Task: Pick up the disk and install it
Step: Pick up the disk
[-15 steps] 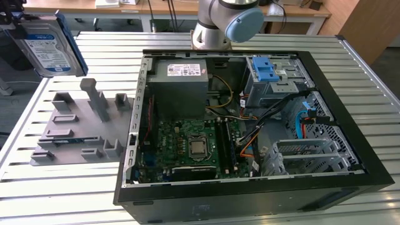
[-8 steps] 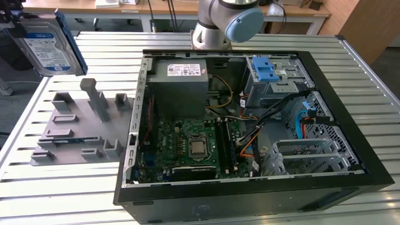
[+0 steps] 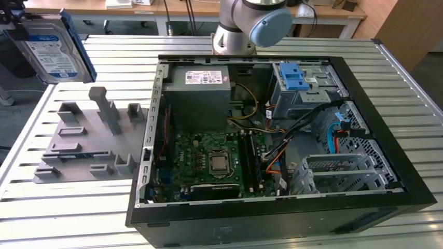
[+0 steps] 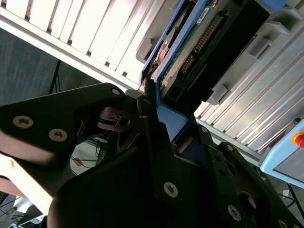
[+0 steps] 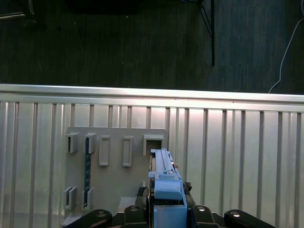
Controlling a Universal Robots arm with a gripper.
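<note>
So the tool (image 4: 170,108) is pinching the disk (image 3: 50,49) by its blue carrier frame (image 4: 168,118). In the second wrist view the black fingers (image 4: 148,123) sit on either side of the blue plastic, and the drive's connector edge sticks out past them. From the exterior view, the disk hangs up in the air at that view's far left corner, label facing the camera and tipped a bit. Below it on the slatted metal surface (image 3: 69,207) sits a grey holder plate (image 3: 83,140) with a bunch of upright slots, and in the first wrist view the disk shows edge-on over that plate. The open computer case (image 3: 387,197) lies flat on the exterior view's right, well apart from the disk. Inside it are the grey power supply box (image 3: 201,98) and the drive cage (image 3: 304,91) with its blue latch. The arm (image 3: 249,23) stands at the far side of the case.
</note>
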